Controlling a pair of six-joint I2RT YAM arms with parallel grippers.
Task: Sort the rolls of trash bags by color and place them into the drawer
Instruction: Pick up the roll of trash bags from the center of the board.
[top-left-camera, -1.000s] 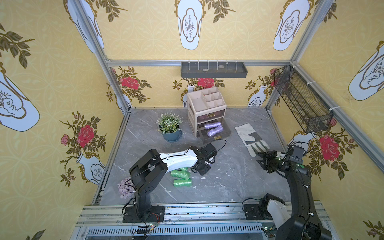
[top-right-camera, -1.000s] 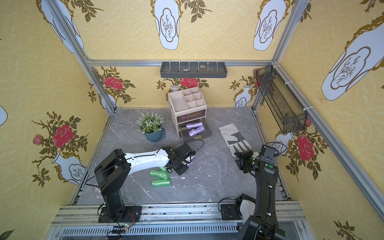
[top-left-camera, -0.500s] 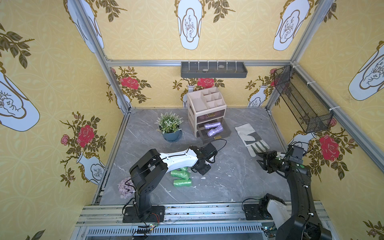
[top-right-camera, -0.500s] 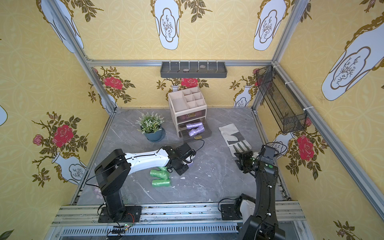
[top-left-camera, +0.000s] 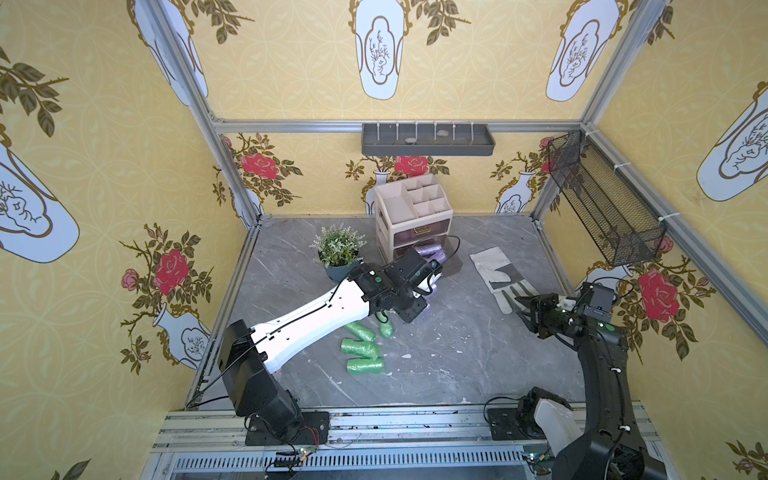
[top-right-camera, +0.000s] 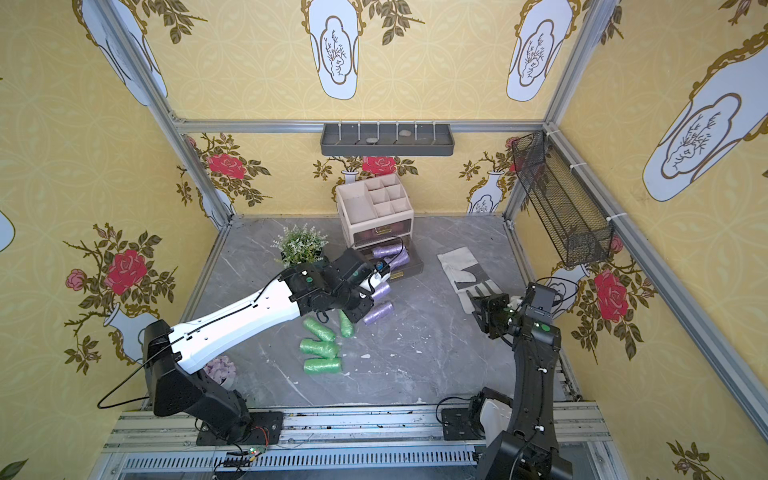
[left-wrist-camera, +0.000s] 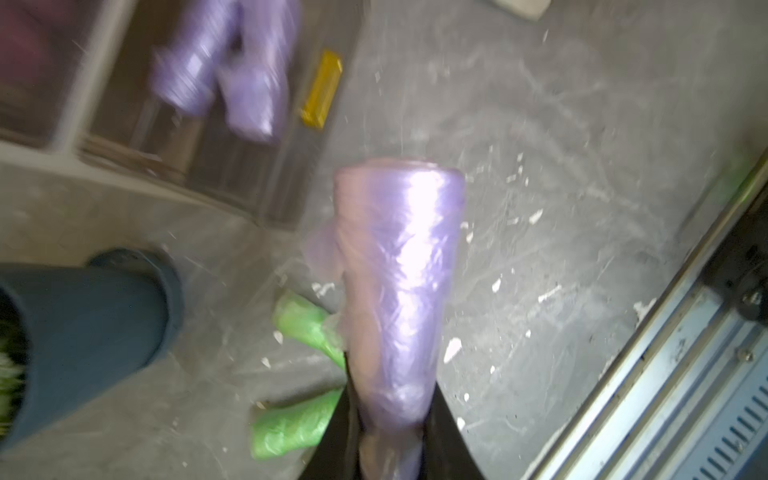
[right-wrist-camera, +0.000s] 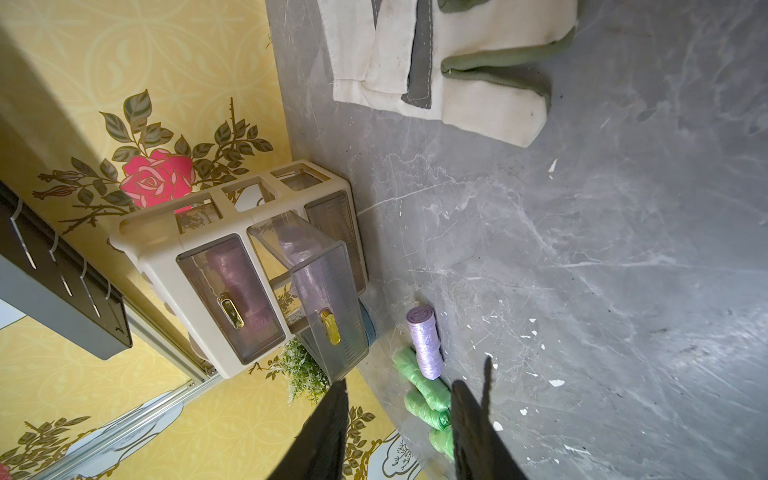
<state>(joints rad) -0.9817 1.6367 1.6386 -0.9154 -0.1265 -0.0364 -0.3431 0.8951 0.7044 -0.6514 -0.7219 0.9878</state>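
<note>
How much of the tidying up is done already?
Done: two lilac rolls lie in the open drawer. In hand: the left gripper grips a third lilac roll. Left: a fourth lilac roll and four green rolls on the table.

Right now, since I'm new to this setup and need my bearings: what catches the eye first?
The white left arm's jaws clamp a lilac roll just short of the open drawer, which holds two lilac rolls. Four green rolls lie clustered on the grey table, nearer the robot's base.
</note>
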